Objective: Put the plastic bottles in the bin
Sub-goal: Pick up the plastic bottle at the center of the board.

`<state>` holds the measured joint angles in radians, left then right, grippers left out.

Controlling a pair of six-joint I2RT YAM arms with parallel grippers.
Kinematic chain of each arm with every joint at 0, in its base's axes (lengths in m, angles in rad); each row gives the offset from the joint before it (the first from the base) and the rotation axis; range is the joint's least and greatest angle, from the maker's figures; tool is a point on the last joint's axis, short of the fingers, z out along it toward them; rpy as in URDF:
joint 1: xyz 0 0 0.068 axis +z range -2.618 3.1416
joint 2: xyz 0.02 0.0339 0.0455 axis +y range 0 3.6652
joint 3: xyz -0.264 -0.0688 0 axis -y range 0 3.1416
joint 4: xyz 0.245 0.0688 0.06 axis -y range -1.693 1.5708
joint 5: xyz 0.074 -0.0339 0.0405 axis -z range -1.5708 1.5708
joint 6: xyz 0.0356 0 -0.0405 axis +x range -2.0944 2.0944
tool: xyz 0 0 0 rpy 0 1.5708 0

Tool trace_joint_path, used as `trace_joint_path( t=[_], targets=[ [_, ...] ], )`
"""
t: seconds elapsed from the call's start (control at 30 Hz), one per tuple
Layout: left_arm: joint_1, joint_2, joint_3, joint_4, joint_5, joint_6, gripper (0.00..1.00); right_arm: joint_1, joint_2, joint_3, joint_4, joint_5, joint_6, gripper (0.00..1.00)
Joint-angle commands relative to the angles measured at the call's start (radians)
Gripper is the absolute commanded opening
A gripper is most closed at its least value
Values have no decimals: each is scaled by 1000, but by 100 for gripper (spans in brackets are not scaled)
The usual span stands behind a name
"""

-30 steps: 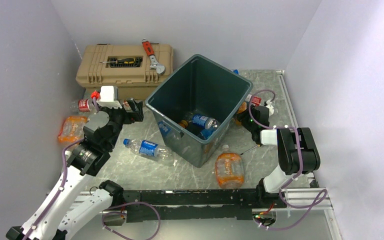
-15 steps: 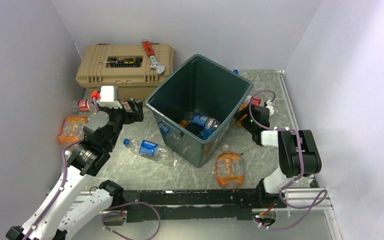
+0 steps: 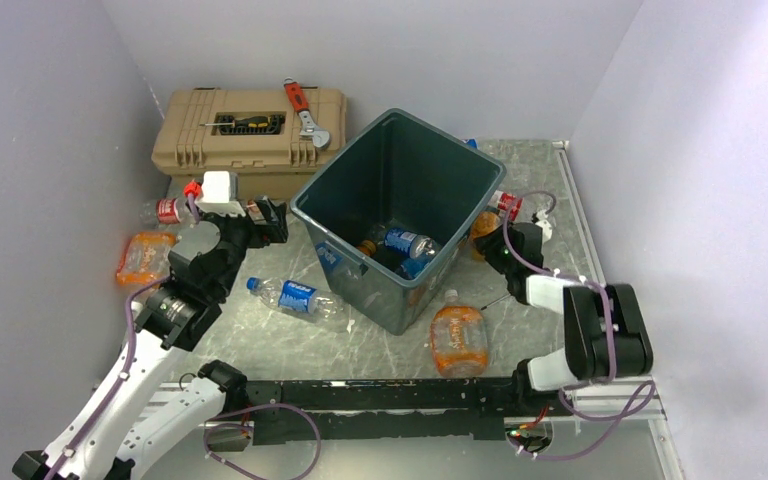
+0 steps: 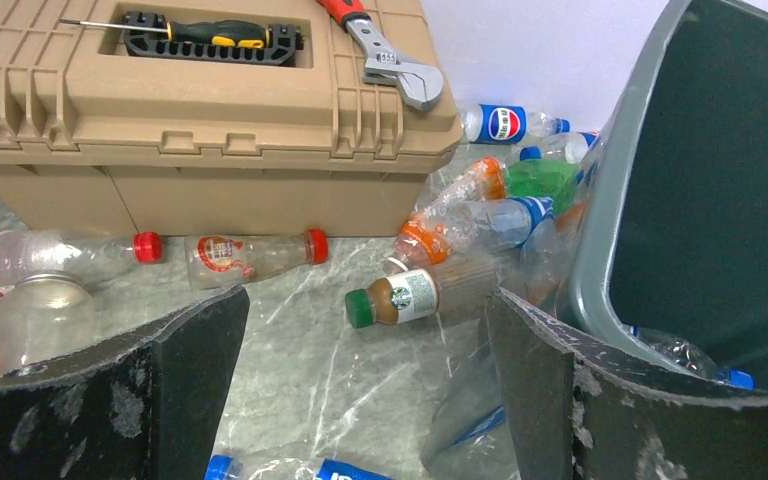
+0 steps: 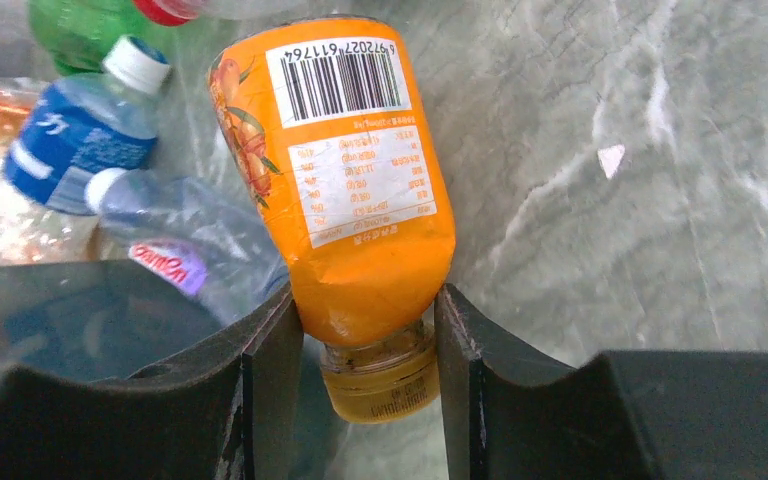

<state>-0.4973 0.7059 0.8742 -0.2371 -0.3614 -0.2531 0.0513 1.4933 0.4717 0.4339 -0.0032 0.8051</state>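
**Asker:** What is your right gripper doing?

**Me:** My right gripper [image 5: 365,295] is pinching a clear plastic bottle with an orange label [image 5: 345,170]. My two black fingers [image 5: 270,400] press on either side of its shoulder, just above its amber cap [image 5: 380,385]. I cannot tell whether the bottle rests on the grey-green marbled table [image 5: 660,150] or is lifted off it. Just beside it lie a blue-labelled bottle with a white cap [image 5: 75,140] and a crumpled clear bottle with a pink label [image 5: 175,260].

**Asker:** And the left?

**Me:** My left gripper [image 4: 365,300] is spread wide, with nothing between its fingers. It hangs over the table between the tan plastic toolbox [image 4: 210,130] and the large dark green-grey plastic bin [image 4: 720,200]. Ahead of it lie a brown bottle with a green cap [image 4: 400,298] and, in front of the toolbox, a clear bottle with a red cap [image 4: 250,255].

**Asker:** Where do the bin and the other bottles stand?

**Me:** The bin stands upright mid-table, with a few bottles inside it [image 3: 405,243]. The one I pinch is outside, close against the bin's right wall. A long blue-labelled bottle [image 3: 295,297] lies just left of the bin. A crushed orange bottle [image 3: 457,338] lies at the bin's near corner. On the toolbox lid lie a red wrench [image 3: 300,105] and a yellow-handled screwdriver [image 3: 245,122].
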Motion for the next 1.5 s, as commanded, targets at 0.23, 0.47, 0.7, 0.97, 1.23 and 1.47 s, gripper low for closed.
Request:
trace_joint_path(
  t=[0.23, 0.47, 0.7, 0.97, 1.23, 1.47],
  targets=[
    [-3, -6, 13, 29, 21, -16, 93, 4, -506, -44, -225, 86, 2, 0],
    [-3, -22, 13, 29, -16, -4, 93, 8, -856, 33, -570, 153, -31, 0],
    [-2, -80, -1, 85, -71, 9, 95, 8, -1182, 210, -789, 74, -114, 0],
    [-3, -84, 122, 130, 235, -68, 97, 14, -1208, 407, -695, -494, -142, 0],
    [-3, 23, 218, 403, 965, -308, 100, 45, -1175, 356, -273, -924, 101, 0],
    [-54, 259, 190, 838, 1183, -686, 99, 57, -1157, 378, -276, -925, 111, 0]
  ],
)
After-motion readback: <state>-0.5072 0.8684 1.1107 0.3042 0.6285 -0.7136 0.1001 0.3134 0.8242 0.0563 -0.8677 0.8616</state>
